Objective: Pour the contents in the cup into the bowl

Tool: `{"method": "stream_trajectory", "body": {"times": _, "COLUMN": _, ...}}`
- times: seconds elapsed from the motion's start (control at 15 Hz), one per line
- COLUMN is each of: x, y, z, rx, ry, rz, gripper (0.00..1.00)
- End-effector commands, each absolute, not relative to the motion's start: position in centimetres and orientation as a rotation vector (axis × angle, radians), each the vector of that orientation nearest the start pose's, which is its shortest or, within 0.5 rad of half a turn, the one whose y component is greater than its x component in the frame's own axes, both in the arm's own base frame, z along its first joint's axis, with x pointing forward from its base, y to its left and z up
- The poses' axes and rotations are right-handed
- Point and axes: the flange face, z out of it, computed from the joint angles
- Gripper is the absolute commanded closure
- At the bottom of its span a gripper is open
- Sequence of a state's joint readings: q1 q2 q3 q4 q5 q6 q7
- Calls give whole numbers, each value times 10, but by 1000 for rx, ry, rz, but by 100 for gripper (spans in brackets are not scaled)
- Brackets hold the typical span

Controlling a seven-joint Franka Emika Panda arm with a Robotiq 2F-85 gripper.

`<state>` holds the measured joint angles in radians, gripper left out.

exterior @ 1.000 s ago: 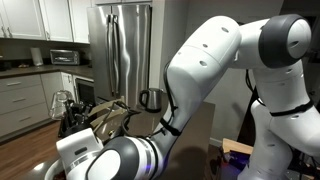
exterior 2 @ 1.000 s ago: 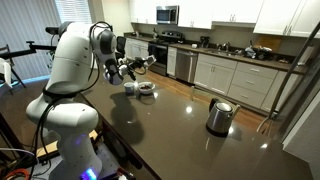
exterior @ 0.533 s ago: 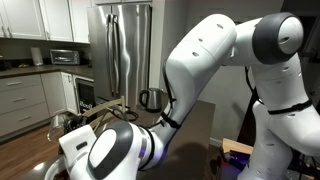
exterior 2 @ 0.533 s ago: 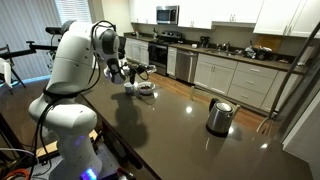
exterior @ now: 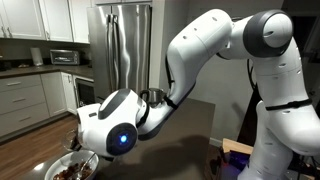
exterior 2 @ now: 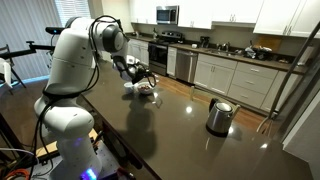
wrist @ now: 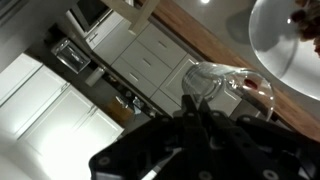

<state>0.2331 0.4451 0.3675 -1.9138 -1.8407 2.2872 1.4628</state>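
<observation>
In the wrist view my gripper (wrist: 197, 108) is shut on the clear glass cup (wrist: 222, 82), which lies tilted with its mouth toward the white bowl (wrist: 275, 40) at the top right. Brownish bits show at the bowl's edge. In an exterior view the gripper (exterior 2: 143, 77) hangs just above the bowl (exterior 2: 146, 89) on the dark counter. In an exterior view the bowl (exterior: 72, 166) with brown bits sits at the bottom left, under my wrist, and the cup shows just left of the wrist.
A shiny steel kettle (exterior 2: 219, 116) stands on the dark counter (exterior 2: 180, 125), well away from the bowl; it also shows behind my arm (exterior: 151, 98). Kitchen cabinets, a stove and a steel fridge (exterior: 125, 50) stand beyond the counter.
My wrist has turned and swung in over the bowl, turning the cup back up from a steeper tilt. The bowl and kettle have not moved.
</observation>
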Motion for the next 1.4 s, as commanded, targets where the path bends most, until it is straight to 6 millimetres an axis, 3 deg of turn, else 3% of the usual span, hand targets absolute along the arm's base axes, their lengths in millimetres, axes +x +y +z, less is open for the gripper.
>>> {"method": "stream_trajectory", "body": {"times": 0.0, "x": 563, "y": 291, "z": 317, "rx": 2353, "ry": 440, "rz": 1208, "gripper": 99}}
{"method": "stream_trajectory", "body": {"times": 0.47, "x": 573, "y": 236, "z": 335, "rx": 2519, "ry": 112, "rz": 1079, "gripper": 99}}
{"method": "stream_trajectory", "body": {"times": 0.87, "x": 556, "y": 188, "z": 339, "rx": 2697, "ry": -152, "rz": 1013, "gripper": 99}}
{"method": "stream_trajectory", "body": {"times": 1.33, "x": 528, "y": 103, "z": 310, "rx": 2787, "ry": -460, "rz": 840, "gripper": 99}}
